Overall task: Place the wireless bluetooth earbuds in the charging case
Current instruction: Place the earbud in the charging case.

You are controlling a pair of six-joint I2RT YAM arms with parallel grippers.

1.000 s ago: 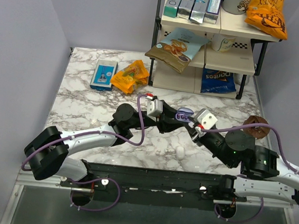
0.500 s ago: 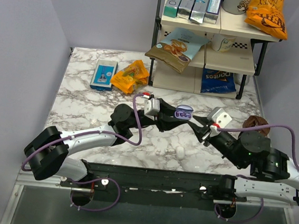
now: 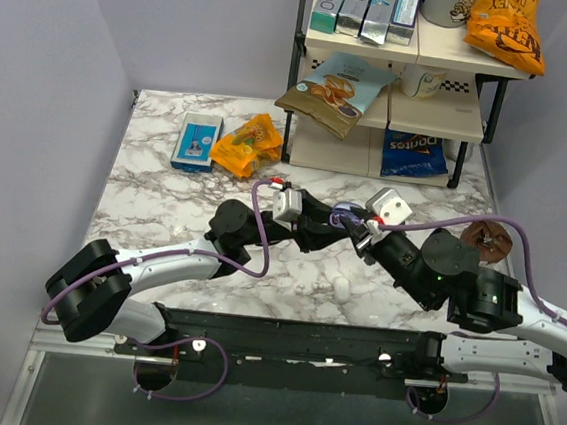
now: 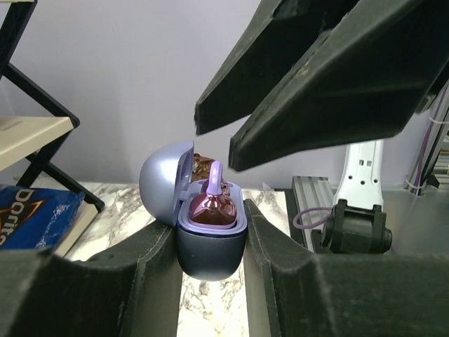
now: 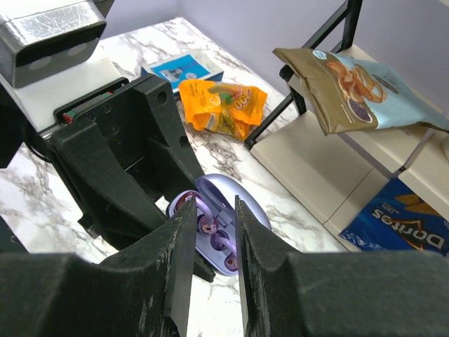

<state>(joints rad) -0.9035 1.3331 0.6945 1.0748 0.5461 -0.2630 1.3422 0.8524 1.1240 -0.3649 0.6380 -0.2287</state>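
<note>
The charging case (image 4: 210, 253) is a small blue-lilac shell with its lid (image 4: 165, 181) swung open. My left gripper (image 4: 210, 242) is shut on its body and holds it above the marble table. Two glossy purple earbuds (image 5: 206, 223) (image 5: 229, 261) sit in the case's wells; the left wrist view shows one earbud (image 4: 212, 208). My right gripper (image 5: 212, 203) hovers just over the open case (image 5: 249, 208), jaws apart with nothing between them. From above, the case (image 3: 346, 217) lies between the left gripper (image 3: 335, 222) and the right gripper (image 3: 362, 230).
A shelf rack (image 3: 394, 113) with snack bags stands at the back right, a blue Doritos bag (image 3: 414, 153) on its lowest shelf. An orange snack bag (image 3: 246, 145) and a blue box (image 3: 197, 141) lie back left. A brown round thing (image 3: 489, 239) lies right; a small white piece (image 3: 342, 286) lies near.
My right gripper drew back to the right half a second ago and has come back left over the open case. The left gripper and case have stayed put.
</note>
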